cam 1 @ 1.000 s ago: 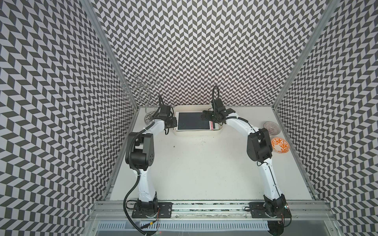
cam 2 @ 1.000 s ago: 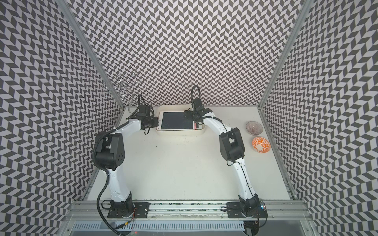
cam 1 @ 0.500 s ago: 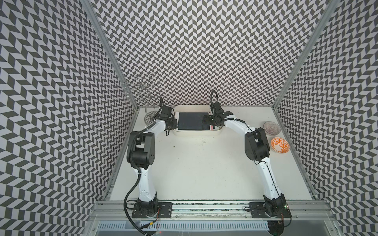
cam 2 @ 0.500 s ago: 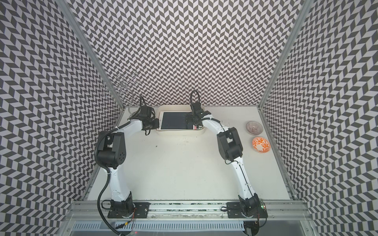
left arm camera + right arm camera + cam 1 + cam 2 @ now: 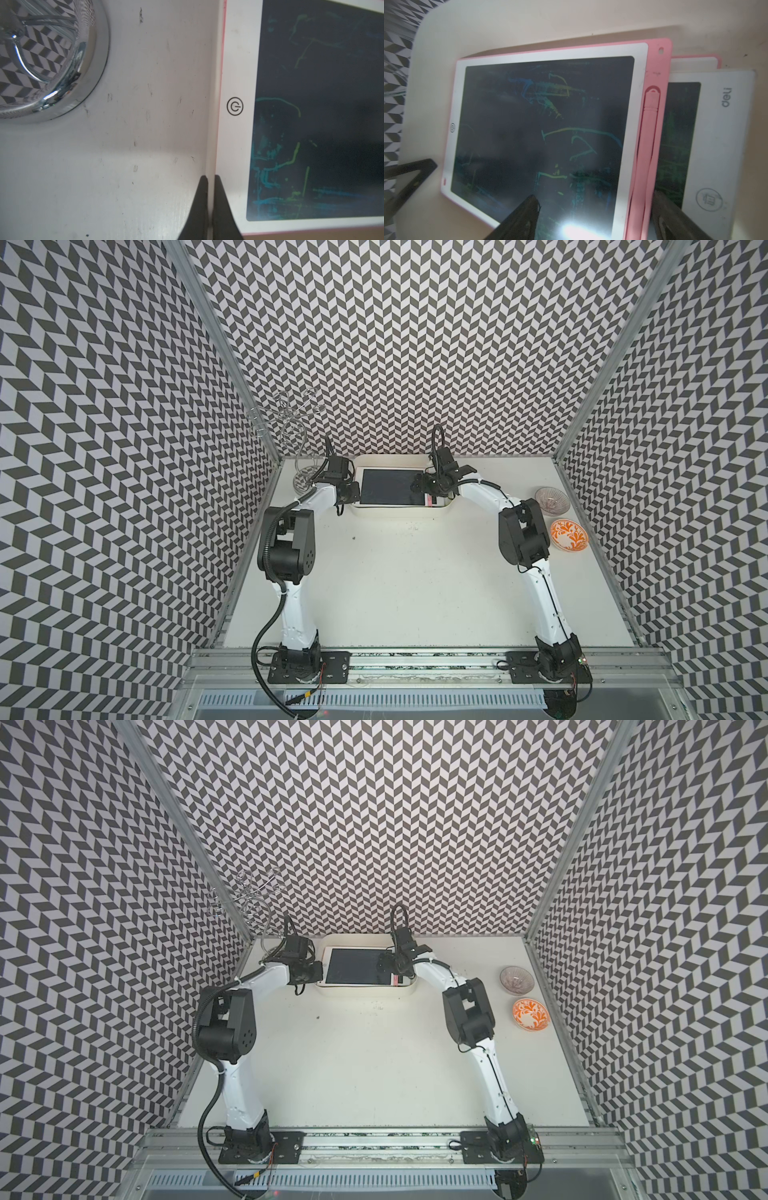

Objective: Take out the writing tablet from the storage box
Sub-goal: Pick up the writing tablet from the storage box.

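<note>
Tablet point(image 5: 542, 133) flat in box point(image 5: 399, 512), long axis L-R, pen point(image 5: 649, 133) edge under my spread R gripper point(image 5: 596, 197); L gripper point(image 5: 210, 182) pinches box wall opposite.

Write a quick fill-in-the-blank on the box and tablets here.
1. The top tablet in the box carries a ___ pen.
2. The left fingers are ___ on the box's wall.
3. The right fingers stand ___ astride the pen.
4. The white tablet underneath is branded ___.
Missing: pink; shut; open; deli.
</note>
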Controlling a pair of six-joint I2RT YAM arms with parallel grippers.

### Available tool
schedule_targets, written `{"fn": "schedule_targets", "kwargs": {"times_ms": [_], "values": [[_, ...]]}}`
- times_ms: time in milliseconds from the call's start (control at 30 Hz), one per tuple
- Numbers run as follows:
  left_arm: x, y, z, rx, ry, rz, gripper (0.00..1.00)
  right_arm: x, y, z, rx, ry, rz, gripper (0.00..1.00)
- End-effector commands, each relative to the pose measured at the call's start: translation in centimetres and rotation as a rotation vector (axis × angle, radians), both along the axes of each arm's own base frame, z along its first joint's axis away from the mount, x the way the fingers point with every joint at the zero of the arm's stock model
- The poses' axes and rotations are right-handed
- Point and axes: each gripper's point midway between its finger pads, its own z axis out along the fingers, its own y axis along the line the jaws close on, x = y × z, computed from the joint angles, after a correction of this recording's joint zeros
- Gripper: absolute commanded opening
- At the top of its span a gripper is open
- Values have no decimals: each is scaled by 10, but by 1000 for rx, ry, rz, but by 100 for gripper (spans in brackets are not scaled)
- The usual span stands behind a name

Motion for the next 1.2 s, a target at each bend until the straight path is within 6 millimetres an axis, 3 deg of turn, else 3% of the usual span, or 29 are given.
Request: {"fn": "schedule_targets", "kwargs": {"times_ms": [0, 200, 700, 867, 1167], "values": [[1, -29, -2, -46, 6, -72, 0, -38, 59, 25, 258, 71, 200, 84], [1, -31, -3, -41, 8, -76, 0, -48, 70, 64, 372, 39, 268, 83], [1, -33, -3, -41, 10, -77, 0, -64, 79, 124, 521, 4, 329, 81], [1, -32, -2, -38, 9, -74, 0, -65, 79, 129, 533, 3, 329, 80], [1, -32, -1, -37, 9, -71, 0, -63, 80, 119, 508, 6, 302, 79]]}}
